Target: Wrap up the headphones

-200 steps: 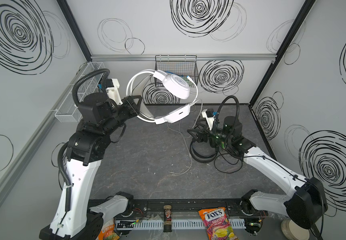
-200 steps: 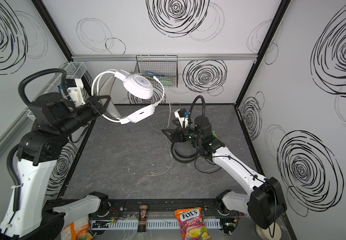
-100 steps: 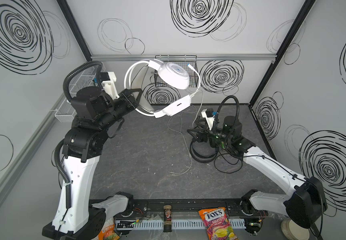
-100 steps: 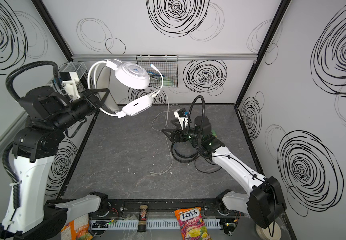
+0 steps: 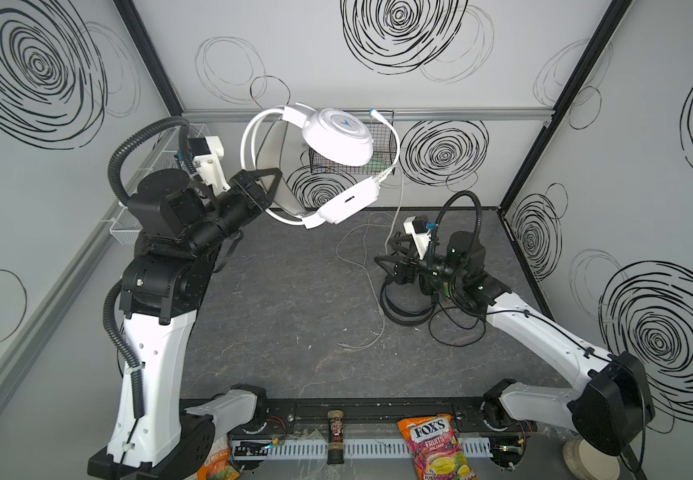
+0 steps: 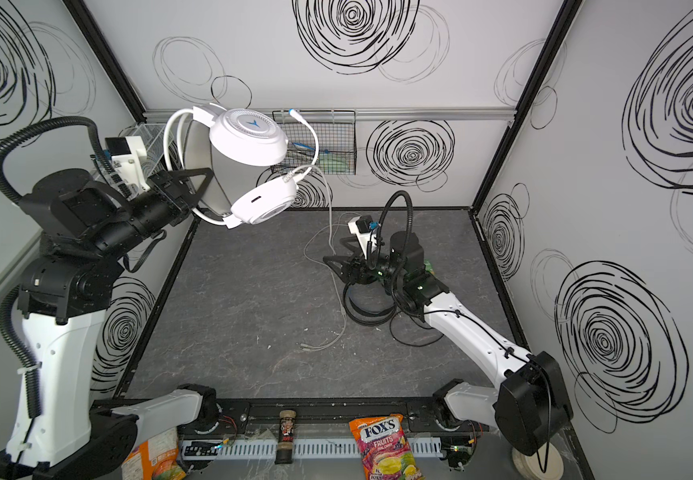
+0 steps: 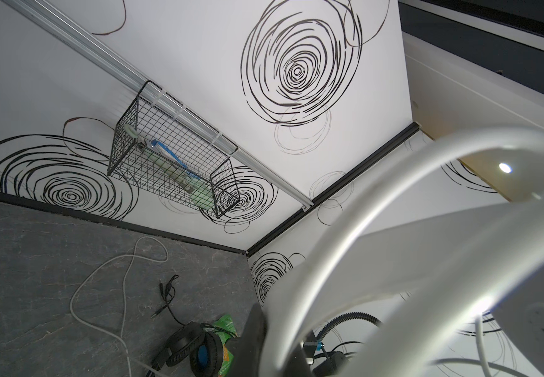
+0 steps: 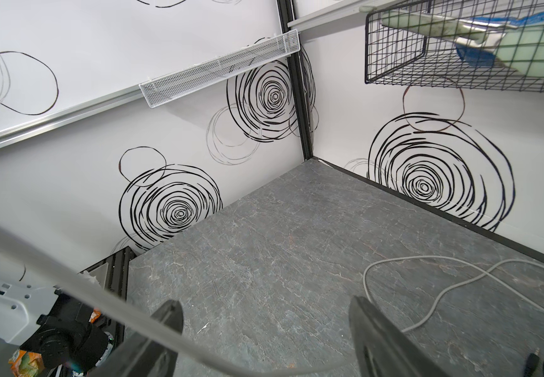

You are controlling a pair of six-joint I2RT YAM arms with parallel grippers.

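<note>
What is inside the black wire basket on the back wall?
The wire basket holds a pale green packet and a blue-and-white wrapper. In a top view the white headphones cover one corner.

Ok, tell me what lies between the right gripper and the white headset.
Only the white cable, hanging from the raised white headset down past the open right gripper; both top views show it.
</note>
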